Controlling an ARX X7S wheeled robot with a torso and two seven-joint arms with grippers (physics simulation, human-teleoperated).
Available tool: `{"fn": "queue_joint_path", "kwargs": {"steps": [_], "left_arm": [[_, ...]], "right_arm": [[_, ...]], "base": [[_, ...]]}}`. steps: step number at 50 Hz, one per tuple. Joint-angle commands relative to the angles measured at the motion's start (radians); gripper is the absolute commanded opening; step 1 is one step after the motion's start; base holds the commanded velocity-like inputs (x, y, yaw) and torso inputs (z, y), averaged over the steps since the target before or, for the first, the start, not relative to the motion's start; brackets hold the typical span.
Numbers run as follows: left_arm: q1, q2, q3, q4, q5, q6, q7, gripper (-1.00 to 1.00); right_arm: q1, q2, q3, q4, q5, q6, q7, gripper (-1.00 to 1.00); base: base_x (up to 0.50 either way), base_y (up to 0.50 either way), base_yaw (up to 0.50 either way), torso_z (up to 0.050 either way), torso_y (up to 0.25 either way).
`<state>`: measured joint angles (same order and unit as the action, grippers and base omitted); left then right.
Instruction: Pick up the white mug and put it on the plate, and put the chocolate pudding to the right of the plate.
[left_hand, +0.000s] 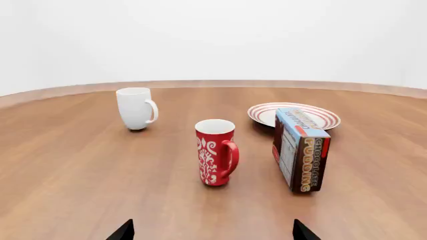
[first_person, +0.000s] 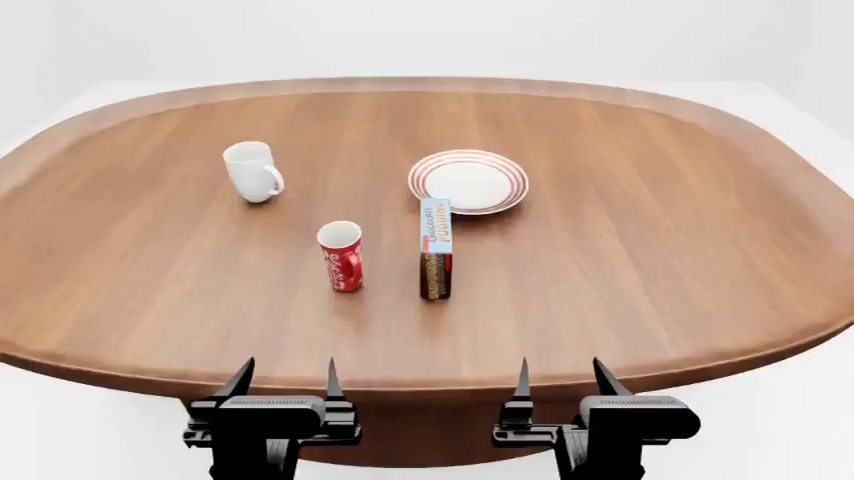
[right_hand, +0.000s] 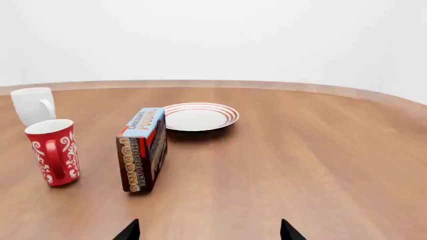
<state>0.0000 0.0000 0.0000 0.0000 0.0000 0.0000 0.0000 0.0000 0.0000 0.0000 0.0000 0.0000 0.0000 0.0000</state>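
White mug (first_person: 252, 170) sits untouched, nothing begun; left gripper (first_person: 283, 380), fingers spread like the right gripper (first_person: 558, 380), must reach it.

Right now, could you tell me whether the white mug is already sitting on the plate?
No, the white mug stands on the bare table, well left of the plate, which holds nothing.

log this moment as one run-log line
both tools open, empty | glossy white ceramic mug untouched | red-ringed round plate bare | blue-brown pudding carton before plate
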Motion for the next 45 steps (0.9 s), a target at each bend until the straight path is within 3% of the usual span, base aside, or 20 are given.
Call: {"fn": "queue_joint_path", "kwargs": {"steps": [1,35,45], "left_arm": [[0.009,-0.015,0.018,0.020,-0.017,-0.009,-0.020,1.00],[-0.003,-0.078,0.095,-0.008,-0.096,0.013,-0.079,1.00],[0.028,-0.108,0.085,0.199,-0.082,-0.032,-0.133,1.00]], "right_arm": [[-0.001,0.016,-0.021,-0.002,0.008,0.001,0.023,1.00],[0.003,0.079,-0.095,0.006,0.079,0.012,0.100,1.00],[-0.006,0.119,-0.055,-0.162,0.118,0.079,0.135,1.00]], "base": [[0.00,0.00,0.00,0.000,0.000],[0.00,0.00,0.00,0.000,0.000],[0.00,0.00,0.00,0.000,0.000]]}}
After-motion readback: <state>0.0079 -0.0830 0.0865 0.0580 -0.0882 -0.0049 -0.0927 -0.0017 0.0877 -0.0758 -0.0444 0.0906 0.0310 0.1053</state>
